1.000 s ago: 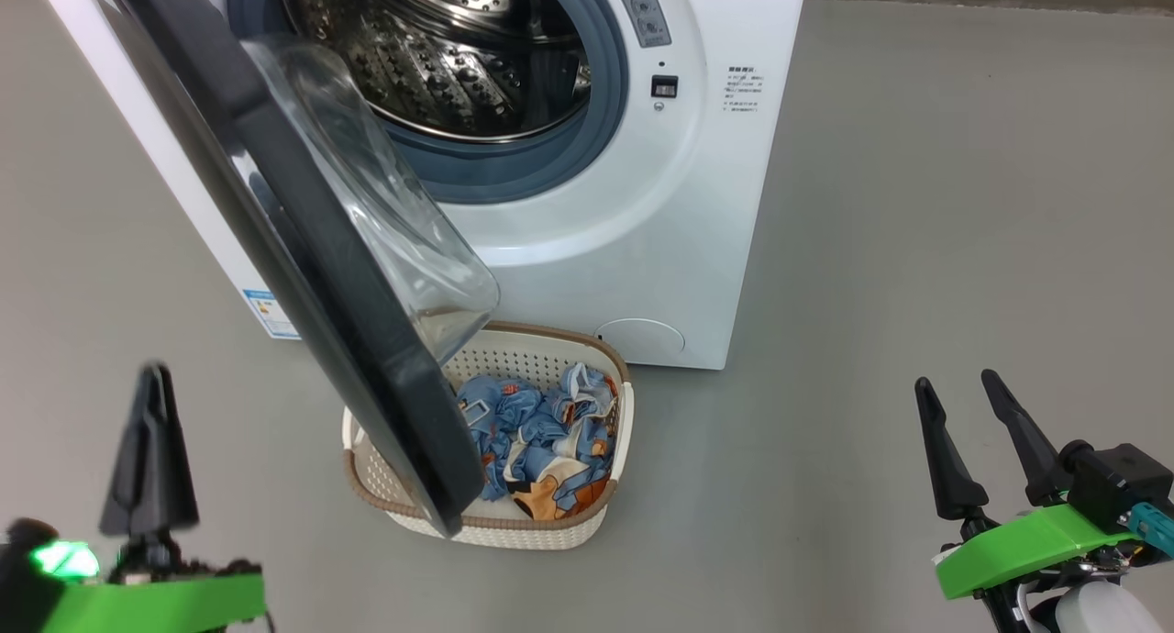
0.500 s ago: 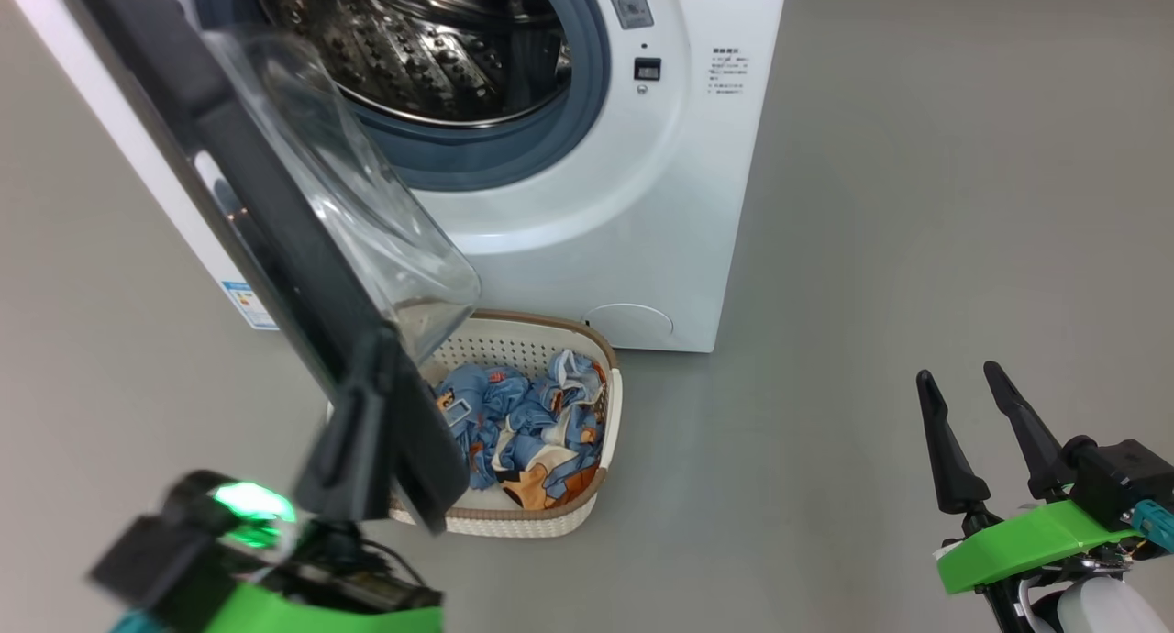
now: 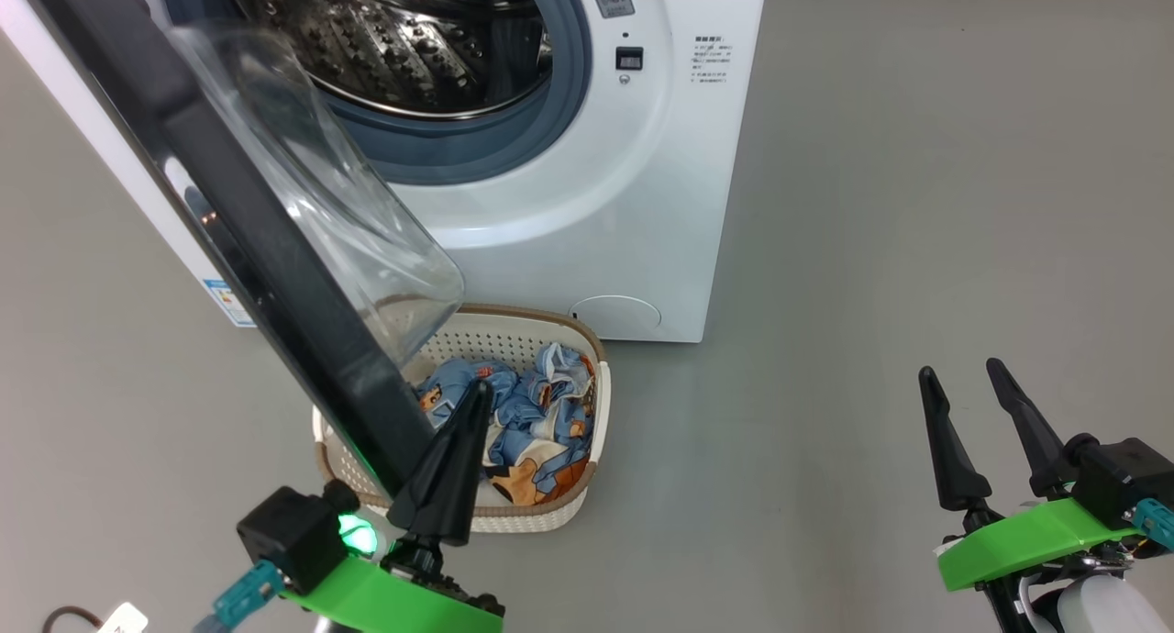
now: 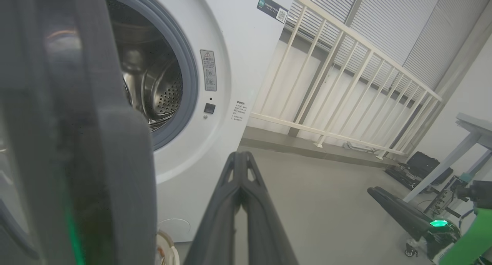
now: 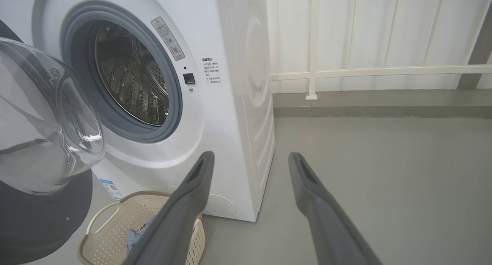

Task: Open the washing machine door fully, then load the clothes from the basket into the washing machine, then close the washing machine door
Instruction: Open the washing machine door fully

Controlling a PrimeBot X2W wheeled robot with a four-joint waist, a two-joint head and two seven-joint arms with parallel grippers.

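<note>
The white washing machine (image 3: 587, 202) stands with its steel drum (image 3: 404, 37) exposed. The washing machine door (image 3: 266, 248), a black ring around a clear glass bowl (image 3: 321, 202), hangs partly open over the basket (image 3: 541, 518). The cream basket sits on the floor before the machine and holds the light-blue printed clothes (image 3: 541, 422). My left gripper (image 3: 477, 393) is shut and empty, close beside the door's lower edge on its inner side, above the basket. In the left wrist view the door (image 4: 77, 149) looms just left of that gripper (image 4: 240, 155). My right gripper (image 3: 961, 372) is open and empty at the lower right, far from the basket.
Grey floor (image 3: 917, 202) stretches to the right of the machine. A white railing (image 4: 346, 84) runs along the wall behind. A table leg (image 4: 442, 173) and a black case (image 4: 423, 167) stand off to the right in the left wrist view.
My left gripper has swung right, from the floor left of the door, past the door's lower edge, to its inner side above the basket. The head camera shifted slightly. The right arm stays put.
</note>
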